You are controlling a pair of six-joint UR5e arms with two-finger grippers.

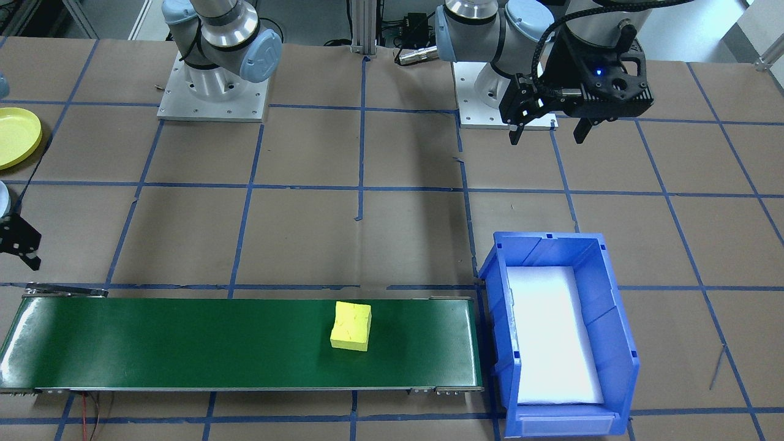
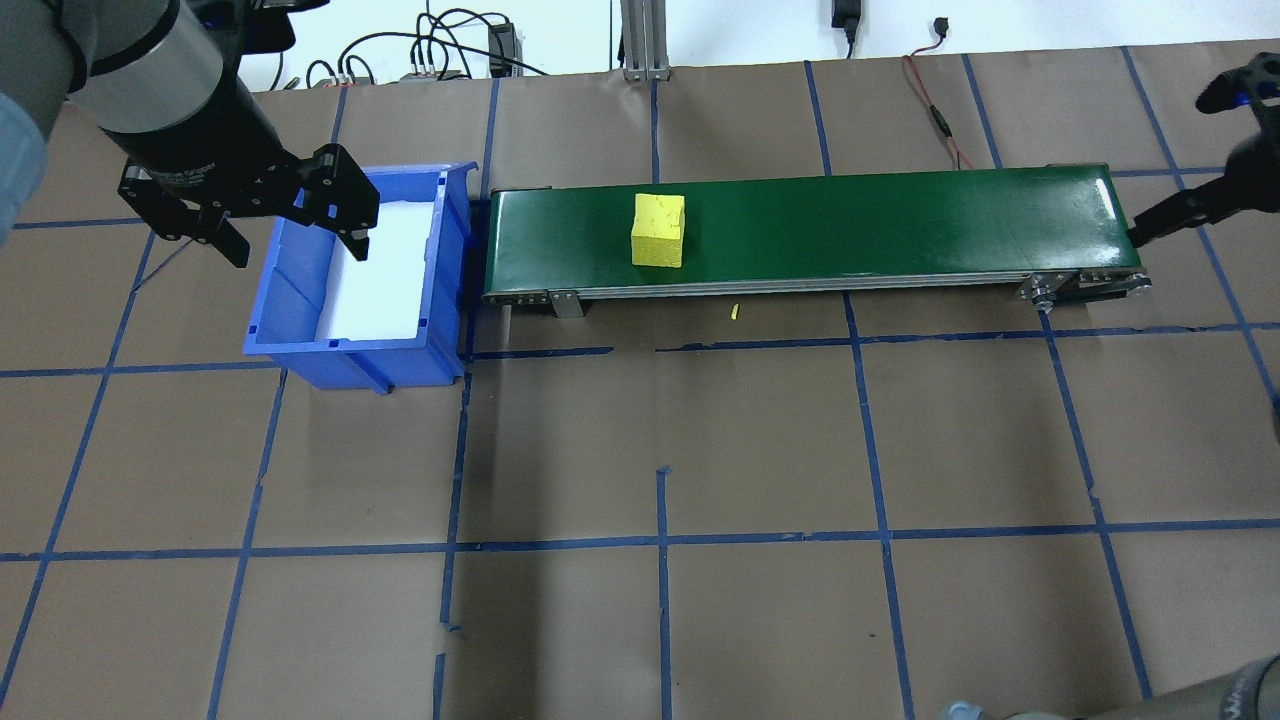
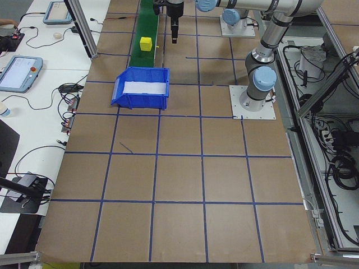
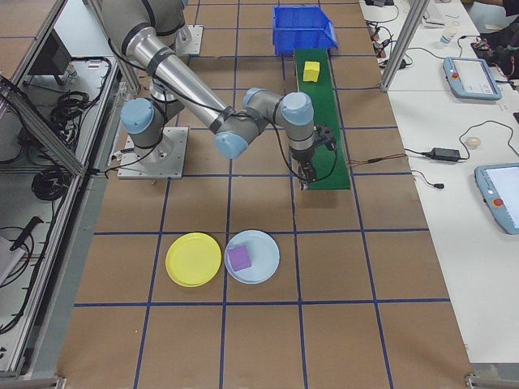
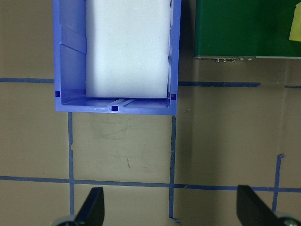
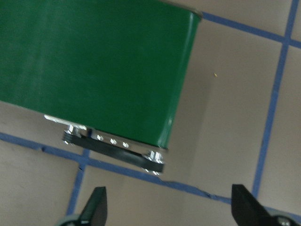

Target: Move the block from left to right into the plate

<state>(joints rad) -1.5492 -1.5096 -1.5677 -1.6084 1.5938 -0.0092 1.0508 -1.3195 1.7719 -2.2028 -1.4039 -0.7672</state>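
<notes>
A yellow block (image 1: 351,326) (image 2: 659,230) lies on the green conveyor belt (image 1: 184,343) (image 2: 900,225), toward the end nearest the blue bin. My left gripper (image 1: 547,131) (image 2: 297,240) (image 5: 171,209) hangs open and empty, high over the table beside the bin. My right gripper (image 2: 1165,215) (image 6: 169,209) is open and empty at the belt's other end (image 6: 94,70), just off its corner. A yellow plate (image 1: 15,136) (image 4: 194,259) lies beside a light blue plate (image 4: 252,257) that holds a purple block (image 4: 239,258).
A blue bin (image 1: 560,331) (image 2: 360,270) (image 5: 117,56) with a white liner butts against the belt's end. Brown paper with a blue tape grid covers the table. The two arm bases (image 1: 214,86) stand at the robot's side.
</notes>
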